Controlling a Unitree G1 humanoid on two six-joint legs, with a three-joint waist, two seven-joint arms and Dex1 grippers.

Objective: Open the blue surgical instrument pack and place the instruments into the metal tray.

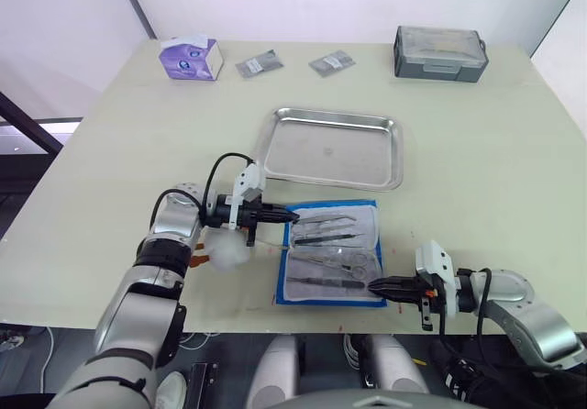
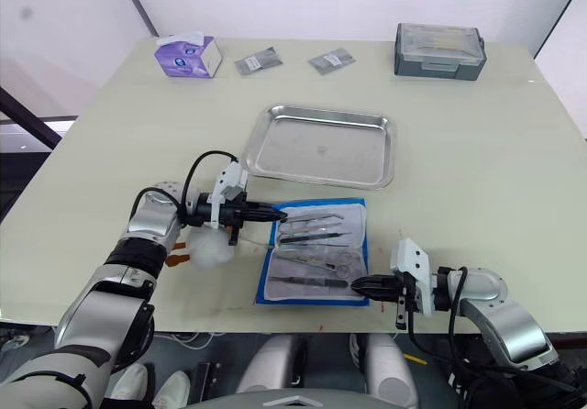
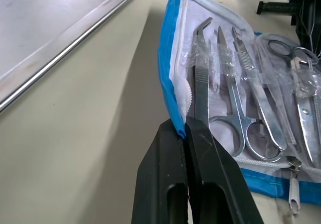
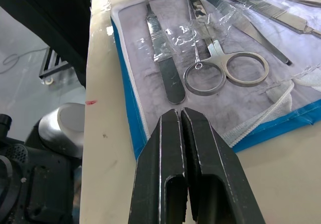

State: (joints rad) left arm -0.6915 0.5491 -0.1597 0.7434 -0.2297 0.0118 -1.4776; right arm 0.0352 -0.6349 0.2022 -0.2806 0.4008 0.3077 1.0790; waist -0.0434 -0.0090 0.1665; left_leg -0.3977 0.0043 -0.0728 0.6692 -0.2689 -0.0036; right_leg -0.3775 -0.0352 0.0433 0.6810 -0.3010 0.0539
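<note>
The blue surgical instrument pack [image 1: 365, 222] lies opened flat near the table's front edge, clear pocket lining up. Several instruments [image 1: 330, 237], scissors, forceps and tweezers, sit in its pockets. Beyond the pack stands the metal tray [image 1: 335, 152], with nothing in it. My left gripper [image 1: 292, 215] is at the pack's left edge; in the left wrist view it [image 3: 185, 126] is shut on the blue border beside the tweezers [image 3: 201, 83]. My right gripper [image 1: 373, 286] is shut at the pack's near right edge, its tips [image 4: 179, 112] over the lining just short of the scissors [image 4: 225, 68].
At the table's far side are a purple tissue box [image 1: 191, 58], two grey foil packets [image 1: 259, 63] [image 1: 332, 61] and a grey lidded box [image 1: 439, 53]. A white wad [image 1: 227, 247] lies under my left wrist. The table's front edge runs just below the pack.
</note>
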